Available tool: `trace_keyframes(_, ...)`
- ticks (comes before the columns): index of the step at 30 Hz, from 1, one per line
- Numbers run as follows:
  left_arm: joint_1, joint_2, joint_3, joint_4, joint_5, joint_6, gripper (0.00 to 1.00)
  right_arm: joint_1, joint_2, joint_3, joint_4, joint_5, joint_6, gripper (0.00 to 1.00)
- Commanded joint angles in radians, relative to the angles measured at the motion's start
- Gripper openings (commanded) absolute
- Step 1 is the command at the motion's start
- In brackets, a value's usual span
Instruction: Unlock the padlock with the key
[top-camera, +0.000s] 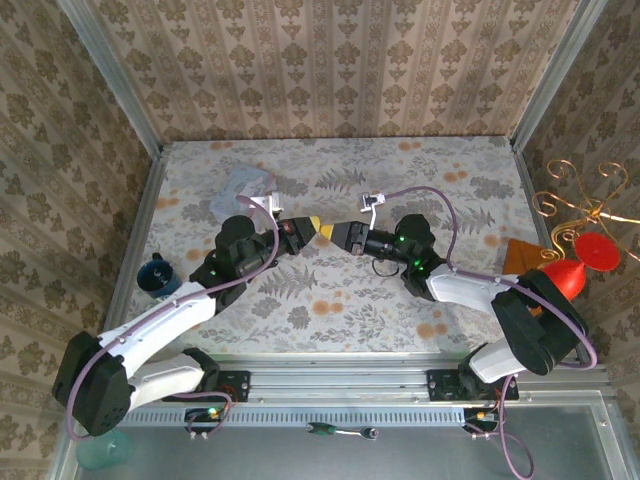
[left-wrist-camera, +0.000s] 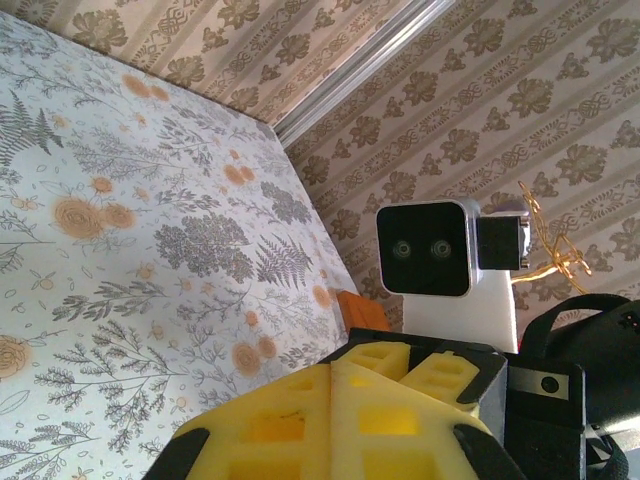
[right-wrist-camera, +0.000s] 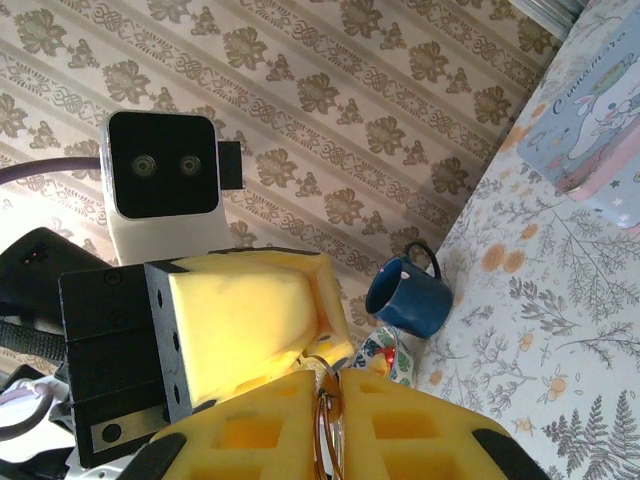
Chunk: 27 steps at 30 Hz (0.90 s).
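Note:
My two grippers meet tip to tip above the middle of the table, the left gripper (top-camera: 313, 227) pointing right and the right gripper (top-camera: 333, 232) pointing left. In the right wrist view the right gripper (right-wrist-camera: 330, 385) is part open around the key (right-wrist-camera: 328, 430), a thin brownish metal piece with a ring, edge-on between its yellow pads. The key's upper end runs into the tips of the left fingers (right-wrist-camera: 250, 310). In the left wrist view the left gripper (left-wrist-camera: 332, 368) has its pads pressed together, facing the right fingers (left-wrist-camera: 440, 368). The padlock is hidden.
A blue mug (top-camera: 158, 275) stands at the left edge, with a patterned bowl (right-wrist-camera: 385, 352) next to it. A pastel cartoon tin (right-wrist-camera: 590, 120) lies at the back left. An orange block (top-camera: 520, 255) and red objects (top-camera: 575, 270) sit on the right. A green-handled tool (top-camera: 320, 430) lies below the rail.

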Motion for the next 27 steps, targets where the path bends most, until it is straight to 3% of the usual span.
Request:
trace_keyframes(1, -0.014, 0.027, 0.01, -0.011, -0.02, -0.014, 0.0, -0.001, -0.038, 0.016, 0.061, 0.006, -0.003, 0.15)
trace_keyframes(9, -0.042, 0.053, 0.02, 0.004, -0.033, -0.003, 0.0, 0.0, -0.045, 0.016, 0.071, -0.003, 0.006, 0.18)
trace_keyframes(15, -0.04, 0.042, 0.019, -0.012, -0.048, 0.017, 0.0, 0.001, -0.068, 0.006, 0.019, 0.016, -0.018, 0.01)
trace_keyframes(18, -0.034, 0.035, 0.031, -0.053, -0.054, 0.048, 0.0, 0.0, -0.132, 0.013, -0.104, 0.042, -0.077, 0.0)
trace_keyframes(23, 0.047, -0.021, 0.082, -0.269, -0.091, 0.137, 0.34, -0.001, -0.245, 0.048, -0.422, 0.116, -0.237, 0.0)
trace_keyframes(27, 0.206, -0.051, 0.142, -0.492, -0.088, 0.178, 0.47, 0.001, -0.331, 0.106, -0.721, 0.198, -0.409, 0.0)
